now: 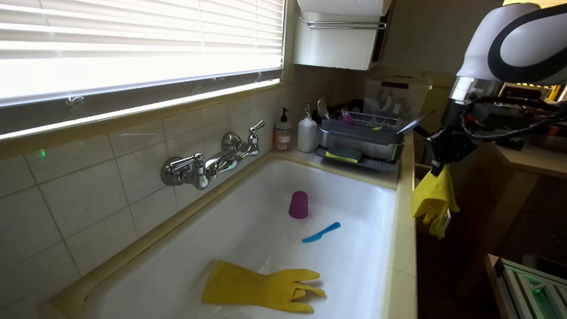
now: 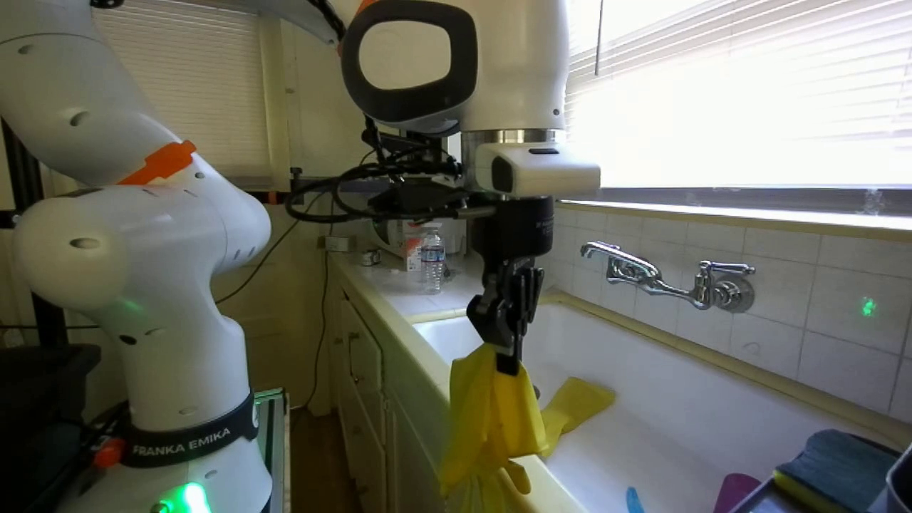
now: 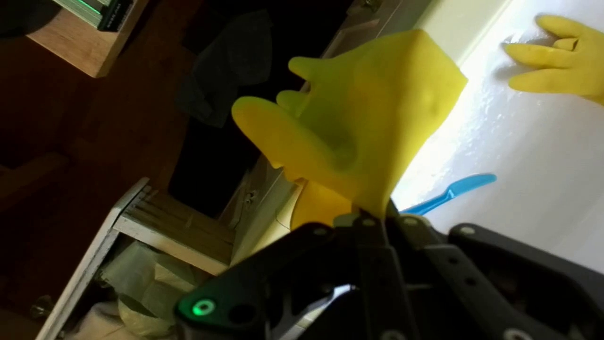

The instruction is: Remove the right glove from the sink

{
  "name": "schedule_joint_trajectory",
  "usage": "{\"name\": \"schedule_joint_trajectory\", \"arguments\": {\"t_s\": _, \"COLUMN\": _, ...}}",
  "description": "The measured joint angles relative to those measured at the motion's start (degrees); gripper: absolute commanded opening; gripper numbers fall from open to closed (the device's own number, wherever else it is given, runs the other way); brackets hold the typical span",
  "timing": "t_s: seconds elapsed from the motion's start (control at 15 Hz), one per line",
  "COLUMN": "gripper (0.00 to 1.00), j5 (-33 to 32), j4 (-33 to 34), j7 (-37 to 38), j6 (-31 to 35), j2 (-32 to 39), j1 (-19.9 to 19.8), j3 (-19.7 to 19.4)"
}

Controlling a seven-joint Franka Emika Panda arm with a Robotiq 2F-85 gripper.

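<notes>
The glove [image 1: 432, 199], yellow, hangs outside the sink [image 1: 354, 190], just past its outer edge, the long one away from the faucet [image 1: 223, 163]; whether it touches that edge I cannot tell. The gripper [image 2: 509, 362] points down on the sink's outer side, its fingers closed together with a bunched bit of the glove pinched between them and the rest dangling beneath. In the wrist view the glove's fingers aim away from the sink, its broad end toward it. A second glove [image 1: 257, 285], also yellow, lies flat inside the sink, cuff toward the faucet and fingers toward the outer edge. Farther along inside the sink a blue knife [image 1: 321, 233] lies slantwise, and just beyond it is a purple cup [image 1: 299, 206], upturned or on its side, I cannot tell which. Past that end of the sink stand two pump bottles [image 1: 307, 137], on the faucet side, and a rack [image 1: 361, 133] with a sponge [image 1: 343, 155] in front of it. In an exterior view a water bottle [image 2: 432, 263] stands past the sink's opposite end, and the arm [image 2: 178, 228] rises off the sink's outer side. Blinds [image 1: 141, 48] hang above the sink on the faucet side. Lower than the outer edge, a drawer [image 3: 165, 248] juts out, plastic bags [image 3: 146, 278] inside.
</notes>
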Motion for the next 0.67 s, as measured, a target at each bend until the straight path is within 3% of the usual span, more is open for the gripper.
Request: {"name": "schedule_joint_trajectory", "arguments": {"t_s": 0.67, "gripper": 0.0, "j5": -1.9, "j4": 0.7, "j7": 2.7, "j6": 0.8, "j2": 5.4, "j1": 0.0, "j3": 1.0}}
